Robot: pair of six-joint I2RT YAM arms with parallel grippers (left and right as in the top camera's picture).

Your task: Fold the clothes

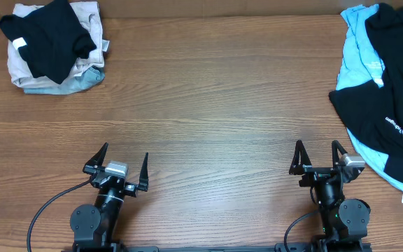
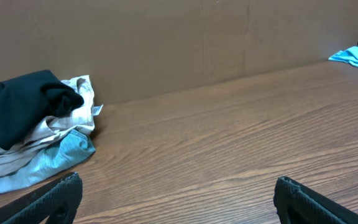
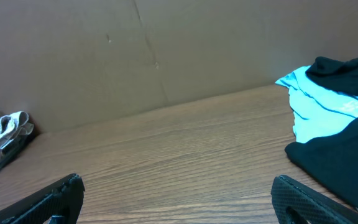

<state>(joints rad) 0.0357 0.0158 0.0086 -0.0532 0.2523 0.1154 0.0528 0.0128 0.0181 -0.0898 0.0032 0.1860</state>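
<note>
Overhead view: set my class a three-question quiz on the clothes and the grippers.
1. True or false: the black T-shirt lies over the light blue T-shirt.
2. The far-left pile is topped by: A black cloth; B red cloth; C yellow cloth.
3. Fill in: the left gripper and right gripper both stand ____.
Key: 1 true; 2 A; 3 open.

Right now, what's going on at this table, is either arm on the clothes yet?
Nothing is being handled. The left gripper and right gripper sit open and empty at the near edge of the table. A black T-shirt lies over a light blue T-shirt at the far right; another pile, black on top, sits far left.
</note>
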